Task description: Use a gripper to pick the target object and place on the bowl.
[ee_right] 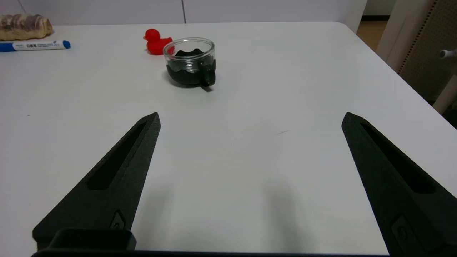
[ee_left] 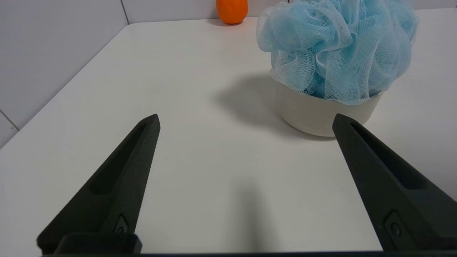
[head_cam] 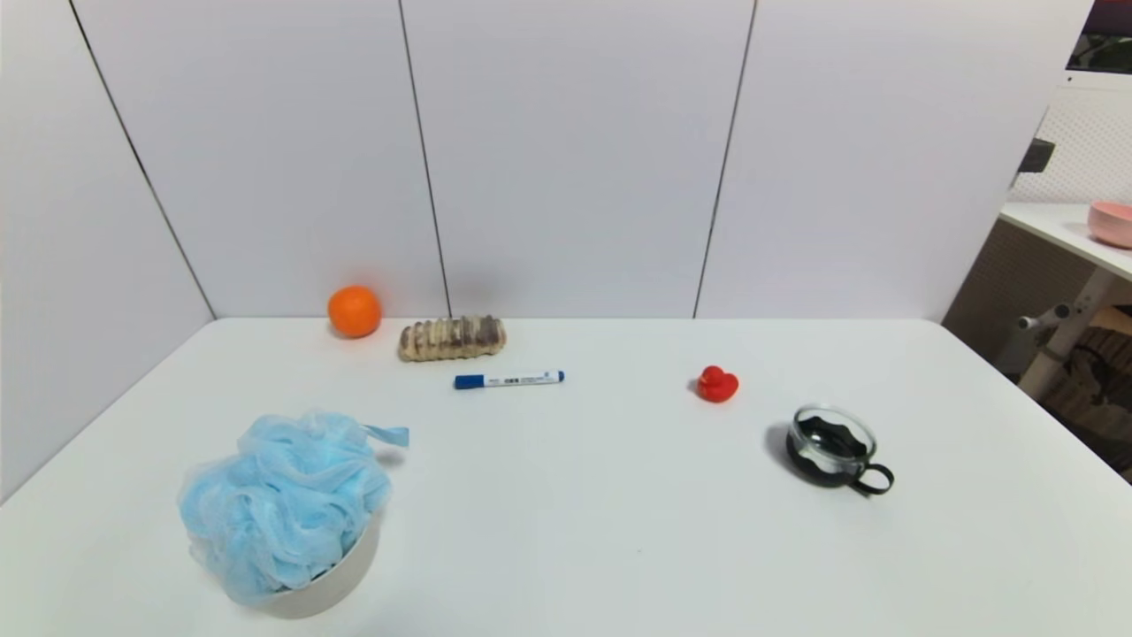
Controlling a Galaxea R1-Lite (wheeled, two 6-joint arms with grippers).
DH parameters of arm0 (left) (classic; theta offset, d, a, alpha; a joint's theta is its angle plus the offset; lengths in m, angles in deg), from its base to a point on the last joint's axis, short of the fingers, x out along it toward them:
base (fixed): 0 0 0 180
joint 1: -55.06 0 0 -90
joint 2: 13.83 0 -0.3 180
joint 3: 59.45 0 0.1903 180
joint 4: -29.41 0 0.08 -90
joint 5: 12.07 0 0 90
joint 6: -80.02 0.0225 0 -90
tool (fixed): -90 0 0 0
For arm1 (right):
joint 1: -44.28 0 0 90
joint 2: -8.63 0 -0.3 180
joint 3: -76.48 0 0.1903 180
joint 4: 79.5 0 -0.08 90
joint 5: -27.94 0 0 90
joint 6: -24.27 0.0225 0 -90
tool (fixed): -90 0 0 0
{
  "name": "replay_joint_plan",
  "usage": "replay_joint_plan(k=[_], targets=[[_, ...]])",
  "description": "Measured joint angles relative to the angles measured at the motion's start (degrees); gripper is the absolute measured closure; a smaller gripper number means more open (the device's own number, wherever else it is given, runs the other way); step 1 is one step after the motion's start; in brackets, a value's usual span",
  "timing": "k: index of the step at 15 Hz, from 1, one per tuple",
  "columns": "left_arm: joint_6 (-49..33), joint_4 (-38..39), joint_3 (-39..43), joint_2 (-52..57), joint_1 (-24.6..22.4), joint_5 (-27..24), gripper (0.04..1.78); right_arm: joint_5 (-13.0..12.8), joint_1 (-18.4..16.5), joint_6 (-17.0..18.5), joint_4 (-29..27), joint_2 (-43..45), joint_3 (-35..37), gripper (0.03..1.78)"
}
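Observation:
The light blue mesh bath pouf (head_cam: 283, 500) sits in the beige-grey bowl (head_cam: 340, 579) at the table's front left, its ribbon loop sticking out to the right. It also shows in the left wrist view (ee_left: 339, 46), filling the bowl (ee_left: 317, 114). My left gripper (ee_left: 246, 121) is open and empty, low over bare table in front of the bowl. My right gripper (ee_right: 250, 119) is open and empty over bare table, short of the glass cup. Neither gripper shows in the head view.
An orange (head_cam: 355, 310), a bread roll (head_cam: 452, 338) and a blue marker (head_cam: 508, 379) lie near the back wall. A red rubber duck (head_cam: 717, 384) and a glass cup with a black handle (head_cam: 834, 446) stand at the right. A pink bowl (head_cam: 1111, 223) sits on a side table.

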Motion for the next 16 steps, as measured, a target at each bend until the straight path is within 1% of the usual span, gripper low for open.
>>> replay_joint_plan(k=[16], targets=[[-1.21, -0.11, 0.21, 0.00, -0.02, 0.22, 0.11, -0.02, 0.00, 0.02, 0.00, 0.00, 0.00, 0.06]])
